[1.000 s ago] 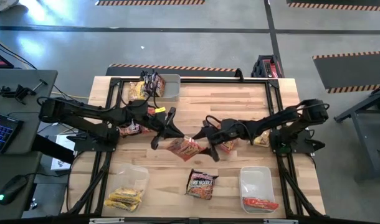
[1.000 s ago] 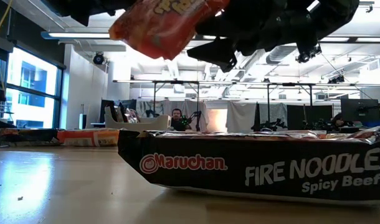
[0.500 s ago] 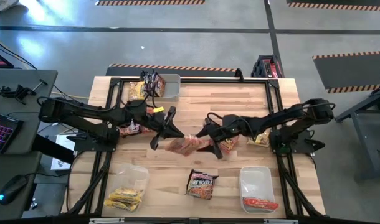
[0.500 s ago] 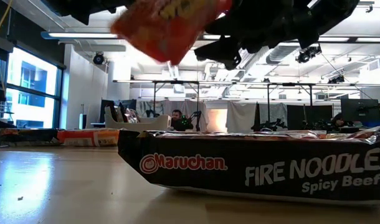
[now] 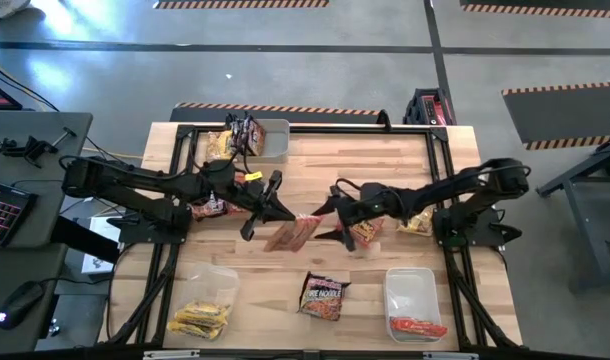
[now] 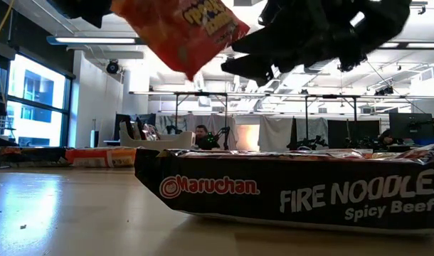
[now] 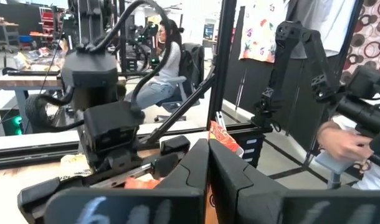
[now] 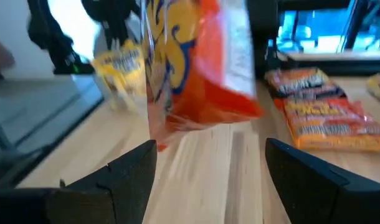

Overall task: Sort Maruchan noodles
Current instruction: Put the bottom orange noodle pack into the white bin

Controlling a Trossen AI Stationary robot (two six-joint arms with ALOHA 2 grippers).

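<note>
A red-orange Maruchan noodle packet (image 5: pixel 293 233) hangs in mid-air over the table's middle, and my left gripper (image 5: pixel 282 213) is shut on it. In the low view the packet (image 6: pixel 181 28) hangs high above the table. My right gripper (image 5: pixel 328 215) faces it from the table's right side. It is open, with the packet (image 8: pixel 196 68) hanging just ahead of its spread fingers and not touched by them. A dark Fire Noodle packet (image 5: pixel 325 296) lies flat on the table near the front edge. My left gripper pinches the packet between its two shut fingers at an upper edge (image 7: pixel 224 138), which sticks out past the fingertips. The fingers reach in roughly level from the table's left side. The packet hangs tilted below them, clear of the table.
A clear bin (image 5: pixel 270 138) at the far edge holds packets. A near-left bin (image 5: pixel 213 275) holds yellow packets (image 5: pixel 200 318), and a near-right bin (image 5: pixel 410 285) holds a red one (image 5: pixel 418 326). Loose packets (image 5: pixel 365 232) (image 5: pixel 420 222) lie under my right arm.
The packet has turned in my left gripper's hold and now shows narrower from above; in the low view it has swung and tipped. My right gripper has shifted a little toward the far edge beside the packet, and has stayed open.
</note>
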